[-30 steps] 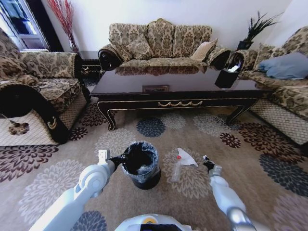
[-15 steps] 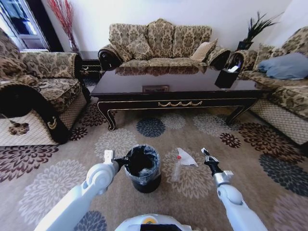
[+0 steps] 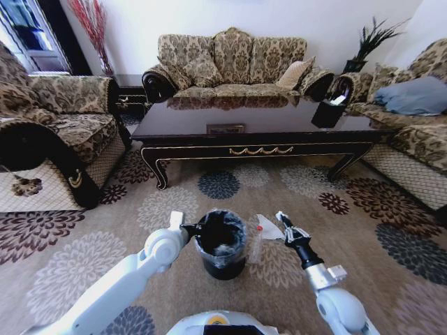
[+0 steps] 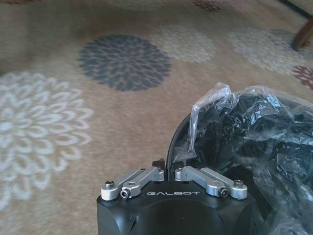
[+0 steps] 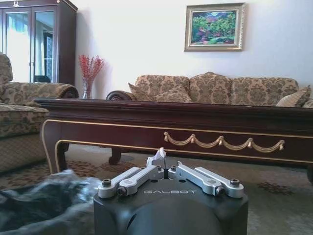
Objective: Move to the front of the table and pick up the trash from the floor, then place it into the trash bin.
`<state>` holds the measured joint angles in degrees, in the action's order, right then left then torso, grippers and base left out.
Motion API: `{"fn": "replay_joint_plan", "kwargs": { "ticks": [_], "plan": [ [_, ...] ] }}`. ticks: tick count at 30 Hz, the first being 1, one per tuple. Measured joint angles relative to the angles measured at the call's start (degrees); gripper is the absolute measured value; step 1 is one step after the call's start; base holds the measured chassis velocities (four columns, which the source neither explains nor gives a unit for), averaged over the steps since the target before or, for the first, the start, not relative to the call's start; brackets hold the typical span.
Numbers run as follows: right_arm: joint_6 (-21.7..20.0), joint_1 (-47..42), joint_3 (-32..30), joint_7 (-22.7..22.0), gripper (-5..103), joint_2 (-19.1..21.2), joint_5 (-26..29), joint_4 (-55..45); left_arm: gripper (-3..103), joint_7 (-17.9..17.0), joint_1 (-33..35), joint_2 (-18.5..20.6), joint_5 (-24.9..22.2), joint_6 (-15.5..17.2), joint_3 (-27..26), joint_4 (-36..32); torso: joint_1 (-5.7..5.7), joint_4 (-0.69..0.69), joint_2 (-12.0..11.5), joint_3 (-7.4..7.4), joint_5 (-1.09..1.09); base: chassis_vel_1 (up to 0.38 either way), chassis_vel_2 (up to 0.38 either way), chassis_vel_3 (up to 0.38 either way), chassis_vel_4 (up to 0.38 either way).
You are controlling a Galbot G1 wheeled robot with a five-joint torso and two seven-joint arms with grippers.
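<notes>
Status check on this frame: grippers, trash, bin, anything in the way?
Left gripper shut on bin rim. Right gripper shut on white scrap, near bin. Paper sheet and bottle on carpet. Nothing in the way.

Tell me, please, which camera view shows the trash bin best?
The head view: the whole trash bin stands on the carpet, its rim held by the left pincer. The left wrist view shows its rim and bag close up; the right wrist view catches part of the bag.

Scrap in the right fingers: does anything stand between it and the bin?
Nothing visible blocks it. The right gripper, pinching the scrap, is beside the open bin. A bottle and sheet lie low on the floor between them. The left gripper grips the rim's left side.
</notes>
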<state>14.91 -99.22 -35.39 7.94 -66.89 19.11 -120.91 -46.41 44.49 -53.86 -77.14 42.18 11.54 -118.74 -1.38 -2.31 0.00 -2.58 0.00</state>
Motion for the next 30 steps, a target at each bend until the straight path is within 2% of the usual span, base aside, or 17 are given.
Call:
{"fn": "replay_joint_plan", "kwargs": {
  "ticks": [2, 5, 8, 14, 19, 23, 24, 26, 28, 30],
  "plan": [
    [0.22, -0.59, 1.05, -0.04, 0, -0.21, -0.71, -0.88, 4, -0.36, -2.03, -0.72, -0.65, 0.0, 2.05, 1.11, 0.0, 0.0, 0.0, 0.0, 0.0, 0.0, 0.0, 0.0, 0.0],
    [0.57, -1.42, 3.33, -0.14, 0, 0.31, -2.22, -2.16, 4, -1.74, -7.65, -3.25, -1.81, 0.0, 7.9, 4.44, 0.0, 0.01, 0.0, -0.01, 0.01, 0.0, 0.0, 0.0, 0.0],
    [1.09, -1.83, 4.68, -0.14, 0, 0.5, -3.54, -2.22, 4, -2.63, -9.89, -5.04, -2.43, 0.0, 10.19, 6.32, -0.01, -0.01, 0.0, -0.01, 0.01, 0.0, 0.0, 0.0, 0.0],
    [1.43, -2.73, 7.28, -0.1, 0, 0.71, -6.09, -2.58, 4, -3.86, -12.37, -7.27, -2.85, 0.01, 12.75, 7.95, -0.01, 0.01, 0.0, -0.01, 0.01, 0.0, 0.0, 0.0, 0.0],
    [1.55, -3.26, 7.47, 0.36, -2, 0.93, -6.54, -2.59, 4, -4.11, -12.75, -7.32, -2.98, 0.0, 13.33, 7.88, 0.0, 0.01, 0.0, -0.01, 0.01, 0.0, 0.0, 0.0, 0.0],
    [1.75, -3.39, 7.59, 0.68, 19, 1.09, -6.75, -2.1, 4, -4.43, -12.41, -6.83, -3.01, 0.0, 13.36, 7.05, 0.0, 0.01, 0.0, -0.01, 0.0, 0.0, 0.0, 0.0, 0.0],
    [1.75, -3.39, 7.59, 0.68, 19, 1.09, -6.75, -2.1, 4, -4.43, -12.41, -6.83, -3.01, 0.0, 13.36, 7.05, 0.0, 0.01, 0.0, -0.01, 0.0, 0.0, 0.0, 0.0, 0.0],
    [1.75, -3.2, 7.6, 0.65, 30, 1.12, -6.58, -1.84, 4, -4.65, -12.23, -6.67, -3.11, 0.0, 13.36, 6.63, 0.0, 0.0, 0.0, -0.01, 0.0, 0.0, 0.0, 0.0, 0.0],
    [1.75, -3.08, 7.6, 0.63, 30, 1.19, -6.48, -1.69, 4, -4.76, -12.21, -6.63, -3.16, 0.0, 13.36, 6.51, 0.0, 0.01, 0.0, -0.01, 0.0, 0.0, 0.0, 0.0, 0.0],
    [1.75, -2.88, 7.58, 0.58, 41, 1.35, -6.28, -1.41, 4, -5.06, -12.21, -6.47, -3.36, 0.0, 13.36, 6.29, 0.0, 0.01, 0.0, -0.01, 0.0, 0.0, 0.0, 0.0, 0.0]
  ]
}}
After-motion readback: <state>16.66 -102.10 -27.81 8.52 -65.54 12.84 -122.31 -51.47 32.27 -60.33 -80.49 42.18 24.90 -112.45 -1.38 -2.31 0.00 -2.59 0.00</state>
